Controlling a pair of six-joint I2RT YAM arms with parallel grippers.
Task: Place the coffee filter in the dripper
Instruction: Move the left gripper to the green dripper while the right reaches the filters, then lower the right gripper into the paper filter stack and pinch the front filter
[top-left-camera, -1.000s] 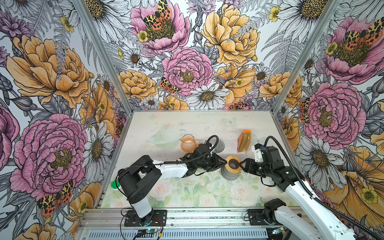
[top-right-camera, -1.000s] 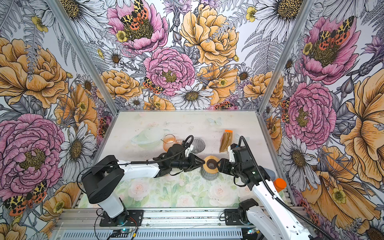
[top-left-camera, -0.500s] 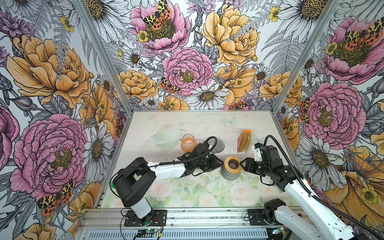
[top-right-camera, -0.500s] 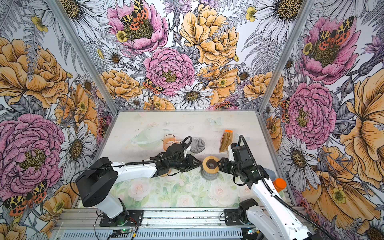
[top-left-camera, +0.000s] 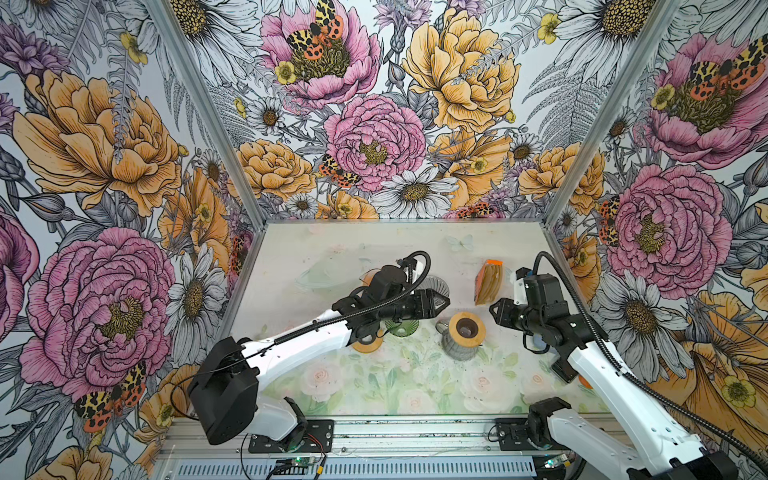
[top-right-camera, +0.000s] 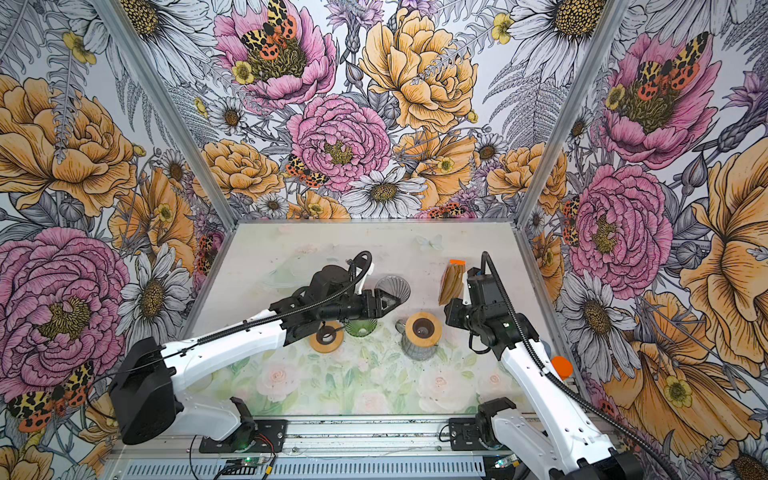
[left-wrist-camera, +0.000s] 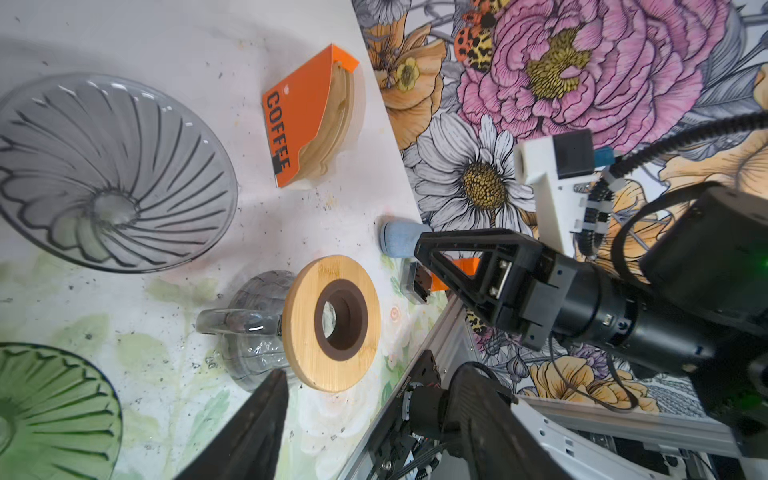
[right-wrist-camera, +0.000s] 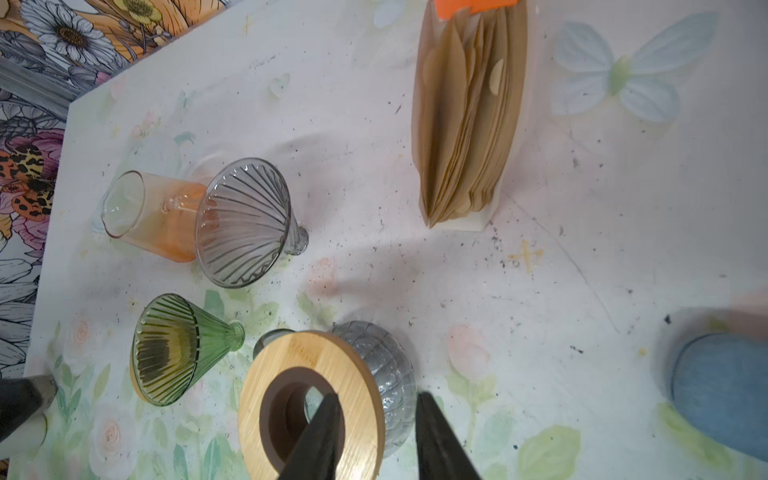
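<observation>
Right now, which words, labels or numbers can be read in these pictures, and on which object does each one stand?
"COFFEE": black letters on the side of the orange filter box, seen in the left wrist view; a black mark partly covers the last letters.
Small pale logo near the word's first letter: too small to read.
No other text can be read in any view.

This is a robot test cell in a lab. Tall wall panels printed with big pink and orange flowers (top-left-camera: 374, 137) box in a pale floral-printed tabletop (top-left-camera: 374, 386). Along the frame's bottom edge, two white-and-black robot arms (top-left-camera: 299, 345) are bolted to a slotted aluminium rail (top-left-camera: 415, 436).
</observation>
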